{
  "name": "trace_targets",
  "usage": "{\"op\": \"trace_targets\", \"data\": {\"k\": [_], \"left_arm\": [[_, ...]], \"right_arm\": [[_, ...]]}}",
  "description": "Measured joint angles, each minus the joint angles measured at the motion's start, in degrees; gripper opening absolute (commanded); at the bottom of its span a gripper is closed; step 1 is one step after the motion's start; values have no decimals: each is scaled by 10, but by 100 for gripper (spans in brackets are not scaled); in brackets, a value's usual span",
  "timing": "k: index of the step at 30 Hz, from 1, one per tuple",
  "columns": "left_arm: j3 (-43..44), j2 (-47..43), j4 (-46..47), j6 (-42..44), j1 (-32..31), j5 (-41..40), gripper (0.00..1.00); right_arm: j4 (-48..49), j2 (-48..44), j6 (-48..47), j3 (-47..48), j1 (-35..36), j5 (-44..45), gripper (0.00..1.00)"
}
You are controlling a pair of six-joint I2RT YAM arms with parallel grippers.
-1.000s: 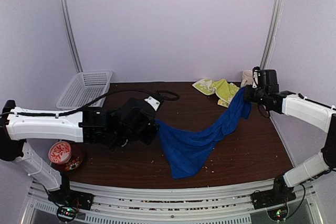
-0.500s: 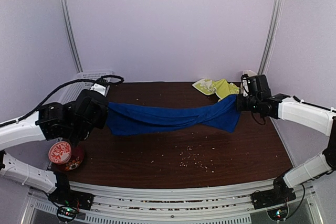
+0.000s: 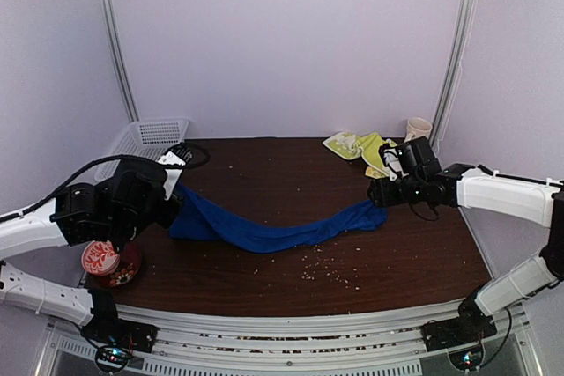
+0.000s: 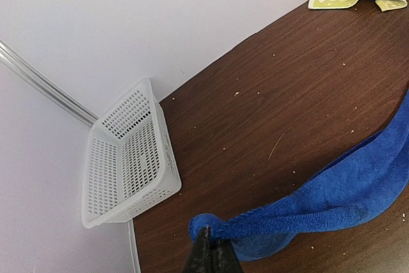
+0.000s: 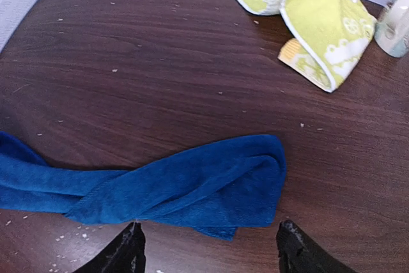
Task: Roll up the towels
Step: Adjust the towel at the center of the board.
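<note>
Evidently soft, limp & light, the royal-blue terry towel (image 3: 264, 233) is laid twisted across the dark wooden table (image 3: 291, 182), L end clamped by the left gripper (image 4: 211, 250); the right gripper (image 5: 208, 227) is held apart over its R end. Corners are best pinched

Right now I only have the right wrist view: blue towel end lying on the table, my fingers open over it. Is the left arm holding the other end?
Observer: Yes. The left gripper is shut on a bunched corner of the blue towel.
Operator: Does the towel hang free from there?
Observer: Only near the pinch. In the top view its middle appears to sag onto the table.
Operator: Anything close to the left arm?
Observer: A white basket sits just beyond it, at the far left corner.
</note>
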Motion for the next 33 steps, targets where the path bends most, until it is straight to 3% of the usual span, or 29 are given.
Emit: {"op": "trace_targets", "data": {"k": [4, 9, 15, 22, 33], "left_arm": [[-18, -12, 29, 28, 0, 11, 0], [-46, -29, 59, 53, 0, 35, 0], [-64, -53, 86, 68, 0, 56, 0], [-72, -56, 93, 73, 0, 61, 0], [-76, -49, 98, 75, 0, 61, 0]], "right_arm": [[27, -54, 2, -21, 0, -74, 86], [54, -84, 17, -21, -5, -56, 83], [59, 69, 64, 19, -56, -19, 73], [36, 251, 95, 109, -68, 21, 71], [23, 333, 99, 206, -68, 49, 68]]}}
